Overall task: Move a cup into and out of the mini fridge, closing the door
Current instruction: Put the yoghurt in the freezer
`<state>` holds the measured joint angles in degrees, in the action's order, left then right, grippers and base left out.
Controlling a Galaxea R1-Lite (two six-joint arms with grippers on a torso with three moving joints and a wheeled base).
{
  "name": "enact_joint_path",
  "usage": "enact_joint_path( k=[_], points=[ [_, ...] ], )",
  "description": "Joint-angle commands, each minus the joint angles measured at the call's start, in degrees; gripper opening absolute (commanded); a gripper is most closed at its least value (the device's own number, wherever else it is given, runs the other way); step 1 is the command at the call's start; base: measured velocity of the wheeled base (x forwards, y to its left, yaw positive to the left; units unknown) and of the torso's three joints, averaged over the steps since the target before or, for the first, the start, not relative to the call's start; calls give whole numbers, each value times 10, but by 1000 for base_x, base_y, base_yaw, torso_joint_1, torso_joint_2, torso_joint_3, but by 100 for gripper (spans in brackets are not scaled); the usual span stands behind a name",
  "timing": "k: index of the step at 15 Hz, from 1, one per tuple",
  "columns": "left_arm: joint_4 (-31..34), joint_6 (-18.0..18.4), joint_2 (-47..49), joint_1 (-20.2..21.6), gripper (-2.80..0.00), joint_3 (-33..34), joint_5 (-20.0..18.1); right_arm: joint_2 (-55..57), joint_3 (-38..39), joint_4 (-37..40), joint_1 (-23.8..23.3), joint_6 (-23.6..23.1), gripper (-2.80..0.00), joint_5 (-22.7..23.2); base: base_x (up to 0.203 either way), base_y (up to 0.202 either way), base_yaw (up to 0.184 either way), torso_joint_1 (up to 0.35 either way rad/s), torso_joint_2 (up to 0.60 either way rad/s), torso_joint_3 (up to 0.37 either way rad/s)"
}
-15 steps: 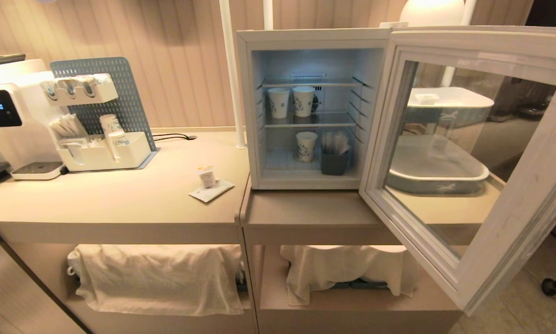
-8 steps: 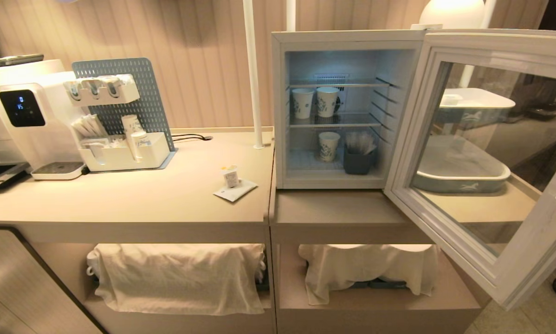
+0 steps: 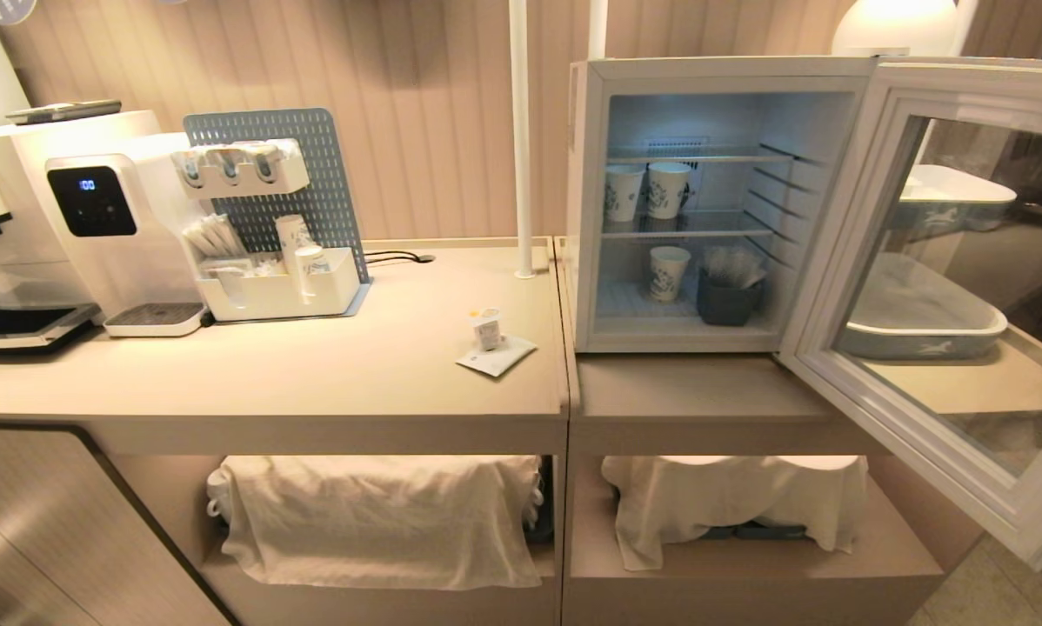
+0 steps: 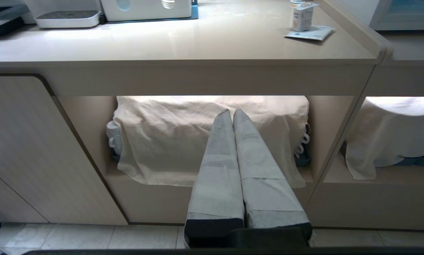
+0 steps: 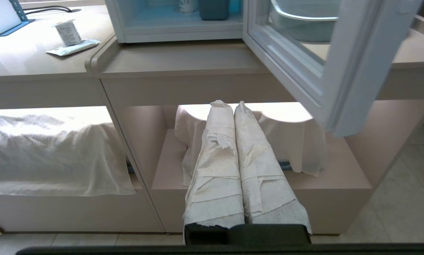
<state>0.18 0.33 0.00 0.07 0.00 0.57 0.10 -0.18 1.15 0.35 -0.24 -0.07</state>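
- The cup (image 3: 486,329), a tiny white tub with an orange-marked peel lid, stands upright on the counter (image 3: 312,382), resting on one end of a flat white sachet (image 3: 497,355) near the counter's right edge.
- Just to its right stands the mini fridge (image 3: 586,209) on a slightly lower surface, with the door (image 3: 886,382) swung wide out toward the robot's right, so the wire shelves are exposed.
- Inside are three blue-patterned paper cups (image 3: 665,273), two on the upper shelf and one below, beside a dark holder (image 3: 728,301); bare shelf shows in front of the lower cup.
- Neither arm shows in the head view. The left gripper (image 4: 232,114) and the right gripper (image 5: 226,105) both hang low in front of the cloth-draped under-counter shelves, fingers pressed together and empty.
- Judgement: the fridge door is already open; the step in hand is the approach to the tub.
- The next move seemingly calls for one arm to lift above counter height, spread its fingers, and close round the small tub without dragging the sachet.
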Motion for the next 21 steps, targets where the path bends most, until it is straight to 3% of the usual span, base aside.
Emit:
enact_joint_path(
  k=[1, 21],
  points=[
    [0, 0, 1, 0, -280, 1, 0, 1, 0, 0, 0, 0, -280, 1, 0, 183, -3, 5, 2, 1],
    [1, 0, 1, 0, -280, 0, 0, 1, 0, 0, 0, 0, -280, 0, 0, 179, 0, 3, 2, 2]
  ],
)
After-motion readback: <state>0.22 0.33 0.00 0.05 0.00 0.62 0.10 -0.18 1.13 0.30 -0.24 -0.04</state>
